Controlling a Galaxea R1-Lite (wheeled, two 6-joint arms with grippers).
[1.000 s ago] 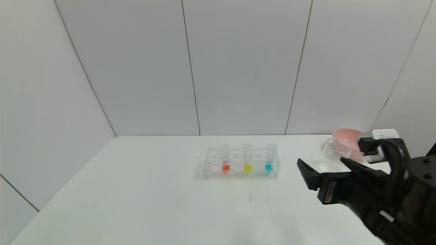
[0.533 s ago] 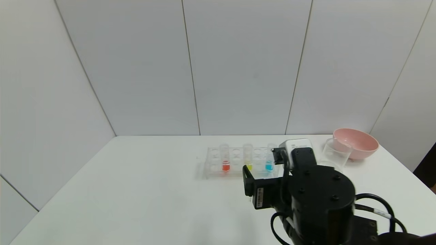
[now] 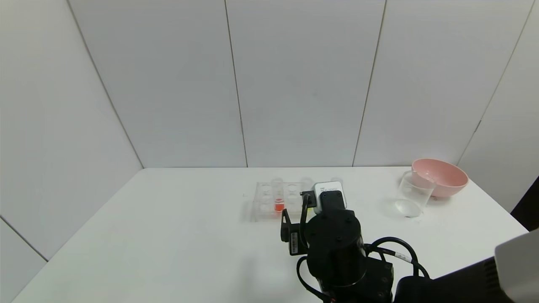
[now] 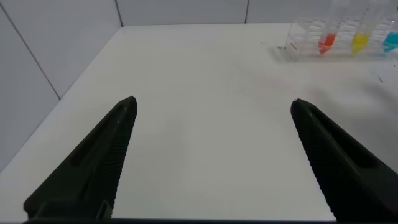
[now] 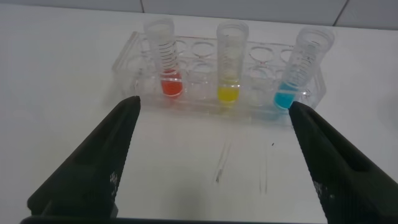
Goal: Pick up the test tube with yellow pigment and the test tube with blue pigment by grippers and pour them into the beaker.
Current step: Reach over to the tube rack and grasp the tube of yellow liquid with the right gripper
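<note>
1. On the white bench (image 3: 168, 235) stands a clear tube rack (image 5: 217, 81), and the right gripper (image 5: 214, 155) is in front of it with its jaws spread wide; nothing is between them.
2. Just beyond the open jaws, about in the middle of their gap, the test tube with yellow pigment (image 5: 230, 62) stands upright in the rack, with a little yellow liquid at its bottom.
3. Beyond the one jaw, the test tube with blue pigment (image 5: 301, 68) stands in the rack with a slight tilt; its blue liquid lies just past that jaw's tip, but I cannot tell whether they touch.
4. Toward the other jaw, a third tube with orange-red liquid (image 5: 165, 59) stands in the same rack, apart from that jaw's tip.
5. From the head view, the black wrist of the right arm (image 3: 332, 244) covers the yellow and blue tubes; only the orange-red tube shows beside it.
6. Well away from the right jaws, toward the robot's right side, the beaker (image 3: 414, 193) stands upright on the bench, just in front of a pink bowl (image 3: 440, 176). I cannot tell whether they touch.
7. The left gripper (image 4: 211, 158) is well above a bare part of the bench, its jaws also spread wide with nothing between them; the rack is far beyond them, off to one side.
</note>
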